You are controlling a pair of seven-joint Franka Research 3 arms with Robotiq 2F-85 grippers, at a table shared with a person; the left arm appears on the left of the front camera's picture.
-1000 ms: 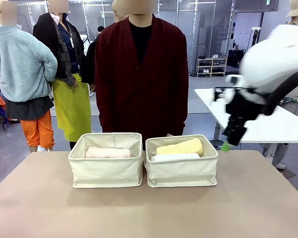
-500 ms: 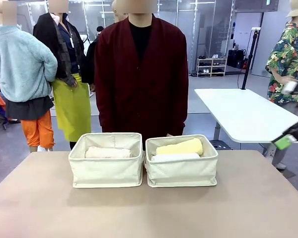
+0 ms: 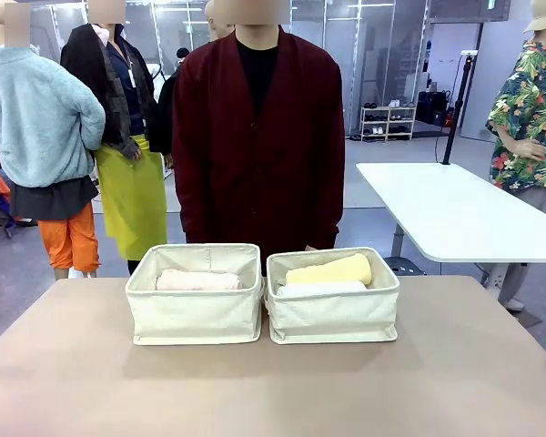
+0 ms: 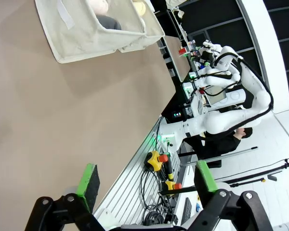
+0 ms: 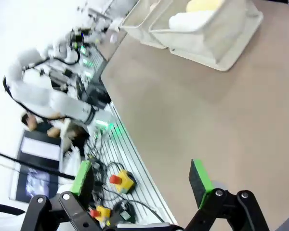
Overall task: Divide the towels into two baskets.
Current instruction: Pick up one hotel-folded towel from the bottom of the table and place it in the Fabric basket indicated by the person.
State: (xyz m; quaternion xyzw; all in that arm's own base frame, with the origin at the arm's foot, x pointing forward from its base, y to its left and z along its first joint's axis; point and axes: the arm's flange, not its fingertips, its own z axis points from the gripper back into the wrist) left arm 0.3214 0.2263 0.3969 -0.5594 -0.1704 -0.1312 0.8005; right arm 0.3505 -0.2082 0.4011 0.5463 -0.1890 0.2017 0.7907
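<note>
Two cream baskets stand side by side at the table's far middle. The left basket (image 3: pixel 196 319) holds a cream-peach towel (image 3: pixel 198 280). In the right basket (image 3: pixel 332 319) a pale yellow towel (image 3: pixel 329 269) lies behind a white towel (image 3: pixel 321 289). In the left wrist view, my left gripper (image 4: pixel 147 179) is open and empty over the table's near edge, far from the left basket (image 4: pixel 82 33), where a dark grey towel (image 4: pixel 108 21) shows. My right gripper (image 5: pixel 140 176) is open and empty too, well away from the right basket (image 5: pixel 221 38) with its white towel (image 5: pixel 190 20).
A person in a dark red cardigan (image 3: pixel 259 137) stands right behind the baskets. The tan tabletop (image 3: pixel 273 391) stretches bare in front of them. A white table (image 3: pixel 446 214) stands off to the right. Cables and stop buttons (image 5: pixel 120 180) lie below the table's near edge.
My right arm, which hung beside the right basket a second ago, has pulled back to the right and left the front view. Baskets and towels have not moved.
</note>
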